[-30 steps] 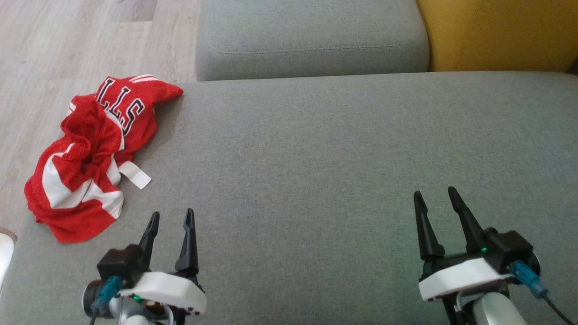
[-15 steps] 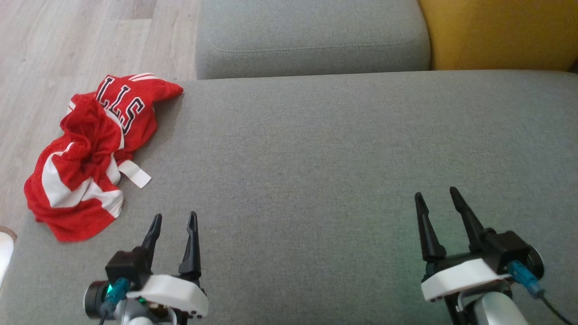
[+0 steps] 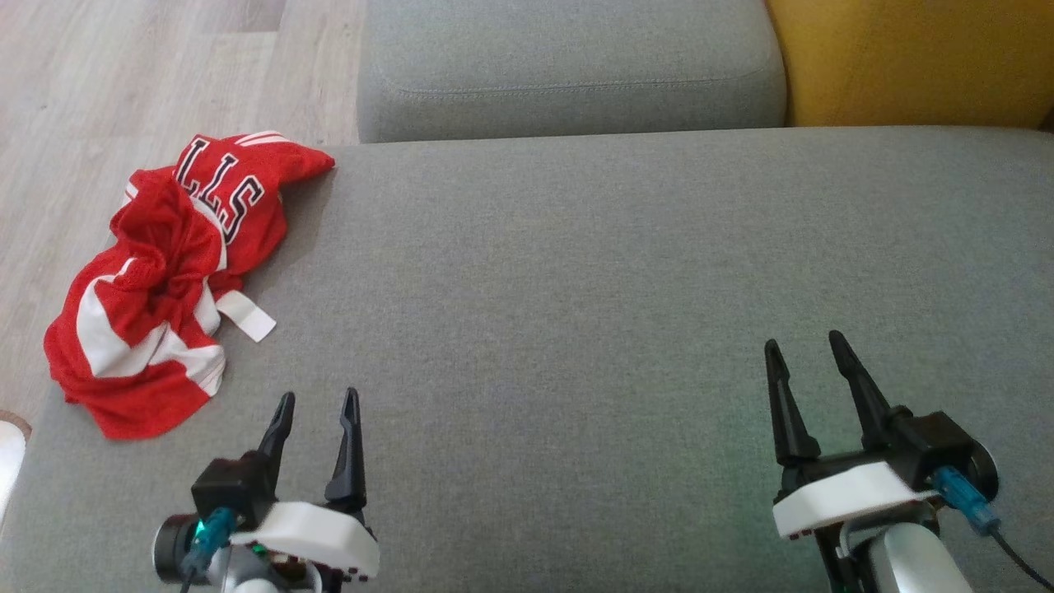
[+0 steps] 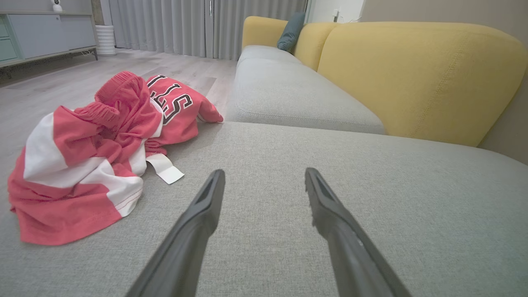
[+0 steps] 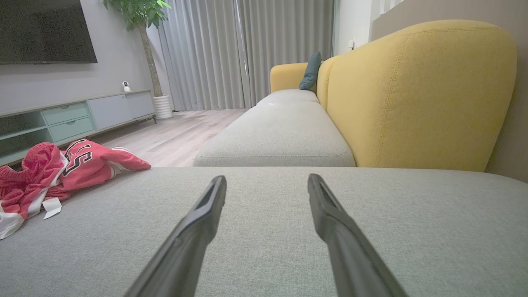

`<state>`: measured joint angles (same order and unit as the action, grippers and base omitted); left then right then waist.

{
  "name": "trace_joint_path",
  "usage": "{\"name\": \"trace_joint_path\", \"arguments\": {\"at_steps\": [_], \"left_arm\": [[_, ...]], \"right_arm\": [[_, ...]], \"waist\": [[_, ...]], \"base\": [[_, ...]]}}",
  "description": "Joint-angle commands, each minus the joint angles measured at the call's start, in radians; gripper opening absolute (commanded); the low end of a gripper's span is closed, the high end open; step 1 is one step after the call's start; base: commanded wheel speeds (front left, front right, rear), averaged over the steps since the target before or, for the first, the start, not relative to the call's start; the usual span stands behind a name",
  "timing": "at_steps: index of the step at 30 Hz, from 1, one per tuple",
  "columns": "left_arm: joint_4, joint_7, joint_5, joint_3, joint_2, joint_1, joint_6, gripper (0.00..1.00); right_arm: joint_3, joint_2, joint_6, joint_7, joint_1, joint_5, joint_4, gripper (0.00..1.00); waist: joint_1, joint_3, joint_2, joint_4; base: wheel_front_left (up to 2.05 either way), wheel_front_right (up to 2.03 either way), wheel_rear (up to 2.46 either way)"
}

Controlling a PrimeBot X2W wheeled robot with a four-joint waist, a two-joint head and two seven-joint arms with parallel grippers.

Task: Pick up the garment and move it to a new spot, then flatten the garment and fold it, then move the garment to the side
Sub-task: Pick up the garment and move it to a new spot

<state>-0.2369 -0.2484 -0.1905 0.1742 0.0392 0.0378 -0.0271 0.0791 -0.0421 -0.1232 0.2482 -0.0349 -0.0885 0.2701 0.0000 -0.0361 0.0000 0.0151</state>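
The garment (image 3: 165, 280) is a red jersey with white stripes and dark lettering, lying crumpled at the left edge of the grey sofa seat (image 3: 576, 313). It also appears in the left wrist view (image 4: 95, 152) and at the far left of the right wrist view (image 5: 49, 173). A white tag (image 3: 245, 316) sticks out of it. My left gripper (image 3: 318, 402) hovers open just right of and nearer than the garment, holding nothing. My right gripper (image 3: 804, 346) stands open far to the right over bare cushion, also holding nothing.
A second grey seat cushion (image 3: 568, 70) adjoins at the back, with a yellow backrest (image 3: 906, 62) to the right. Wooden floor (image 3: 123, 74) lies left of the sofa edge. A TV cabinet (image 5: 74, 117) and a potted plant (image 5: 140, 24) stand across the room.
The left gripper stayed essentially where it was. The right gripper edged a little to the right and forward. The garment has not moved.
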Motion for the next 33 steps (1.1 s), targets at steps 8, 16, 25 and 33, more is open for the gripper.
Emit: {"name": "trace_joint_path", "arguments": {"at_steps": [8,16,25,33], "left_arm": [[0.029,-0.013,-0.007,-0.038,0.011,-0.042,-0.008,1.00],[0.036,-0.013,-0.007,-0.038,0.011,-0.046,-0.009,1.00],[0.047,-0.013,-0.011,-0.027,0.011,-0.057,-0.016,1.00],[0.047,-0.013,-0.006,-0.045,0.011,-0.059,-0.018,1.00]], "right_arm": [[0.015,-0.008,-0.008,0.014,-0.049,-0.007,-0.032,1.00],[0.015,-0.008,-0.008,0.014,-0.048,-0.008,-0.029,1.00],[0.021,-0.008,-0.008,0.014,-0.037,-0.009,-0.034,1.00],[0.025,-0.008,-0.008,0.014,-0.031,-0.019,-0.038,1.00]], "waist": [[0.0000,0.002,0.0000,0.001],[0.0000,0.004,0.0000,0.006],[0.0000,0.009,0.0000,0.115],[0.0000,0.007,0.0000,0.285]], "base": [[0.00,0.00,0.00],[0.00,0.00,0.00],[0.00,0.00,0.00],[0.00,0.00,0.00]]}}
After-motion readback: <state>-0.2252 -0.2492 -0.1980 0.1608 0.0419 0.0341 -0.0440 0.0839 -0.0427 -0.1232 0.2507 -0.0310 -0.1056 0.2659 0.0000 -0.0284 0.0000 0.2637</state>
